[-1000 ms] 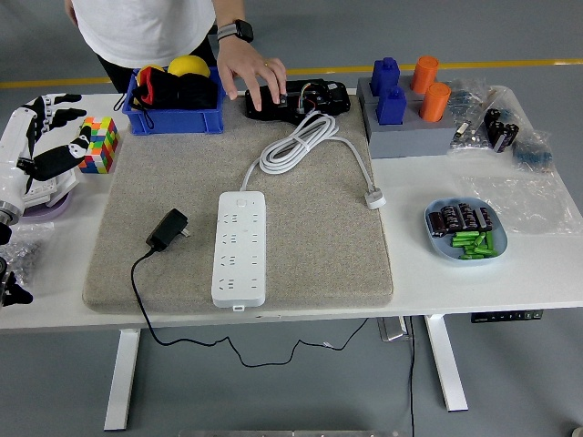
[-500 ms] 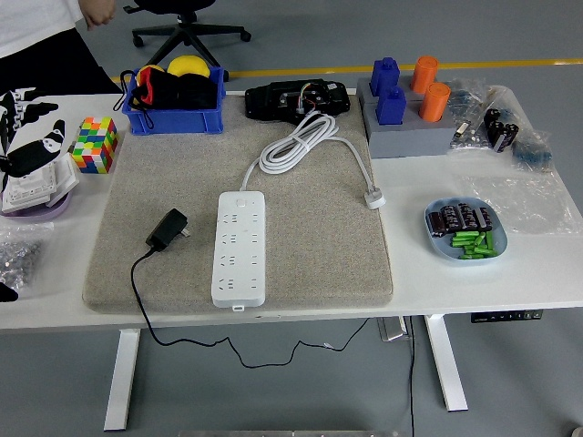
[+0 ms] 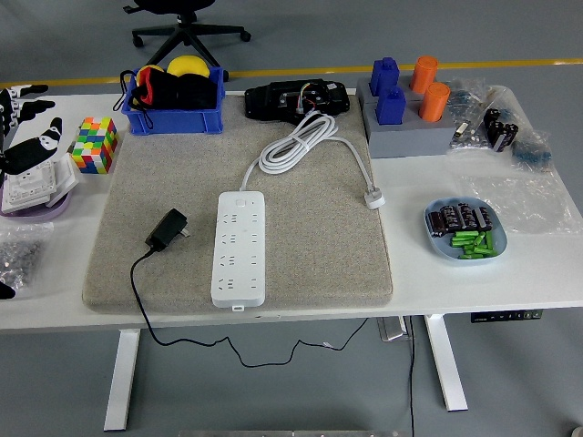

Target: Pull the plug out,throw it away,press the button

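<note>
The white power strip [image 3: 240,248] lies lengthwise on the grey mat [image 3: 310,228] near the desk's [image 3: 474,282] front edge, every socket free. The black plug [image 3: 168,228] rests unplugged on the mat just beside the strip's left side, its cord running off the front edge. The left hand [image 3: 27,137] sits well apart at the desk's left edge, fingers spread, holding nothing.

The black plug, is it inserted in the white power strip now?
No, the black plug lies on the grey mat left of the white power strip, apart from it.
</note>
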`<control>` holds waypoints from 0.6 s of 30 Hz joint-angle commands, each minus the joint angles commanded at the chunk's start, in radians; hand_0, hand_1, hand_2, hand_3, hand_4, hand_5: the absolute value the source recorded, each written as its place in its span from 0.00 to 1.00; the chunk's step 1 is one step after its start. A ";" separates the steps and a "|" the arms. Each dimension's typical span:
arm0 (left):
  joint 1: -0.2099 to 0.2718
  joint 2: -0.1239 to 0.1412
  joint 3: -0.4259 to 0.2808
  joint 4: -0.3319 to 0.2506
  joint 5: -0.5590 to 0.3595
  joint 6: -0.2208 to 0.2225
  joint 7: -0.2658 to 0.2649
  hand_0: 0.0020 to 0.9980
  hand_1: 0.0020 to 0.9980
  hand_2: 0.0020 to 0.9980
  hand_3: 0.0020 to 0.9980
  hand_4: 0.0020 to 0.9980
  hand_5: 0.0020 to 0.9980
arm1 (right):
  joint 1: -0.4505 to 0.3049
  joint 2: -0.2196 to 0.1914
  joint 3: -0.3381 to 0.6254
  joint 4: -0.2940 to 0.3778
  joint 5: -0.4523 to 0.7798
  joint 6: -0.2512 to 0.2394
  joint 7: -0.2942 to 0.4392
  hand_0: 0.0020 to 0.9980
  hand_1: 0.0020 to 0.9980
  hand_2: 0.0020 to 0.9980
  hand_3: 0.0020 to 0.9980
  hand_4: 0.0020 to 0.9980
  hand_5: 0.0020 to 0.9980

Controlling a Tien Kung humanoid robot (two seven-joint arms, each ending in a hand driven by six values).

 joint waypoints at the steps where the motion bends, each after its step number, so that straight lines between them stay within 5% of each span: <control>1: -0.010 0.003 -0.003 0.002 -0.001 0.001 -0.001 0.78 0.75 0.67 0.76 0.62 0.00 | 0.013 -0.001 -0.010 -0.001 0.004 -0.002 0.002 0.73 0.69 0.66 0.67 0.76 0.63; 6: -0.032 0.030 0.028 0.010 -0.008 -0.002 0.001 0.78 0.75 0.67 0.76 0.62 0.00 | 0.020 -0.016 0.005 0.022 -0.018 0.010 -0.010 0.73 0.69 0.67 0.67 0.76 0.63; 18: 0.036 -0.001 0.026 -0.006 -0.007 -0.001 0.004 0.78 0.75 0.67 0.75 0.62 0.00 | -0.038 0.004 0.089 0.013 -0.053 0.015 -0.021 0.73 0.69 0.67 0.66 0.76 0.63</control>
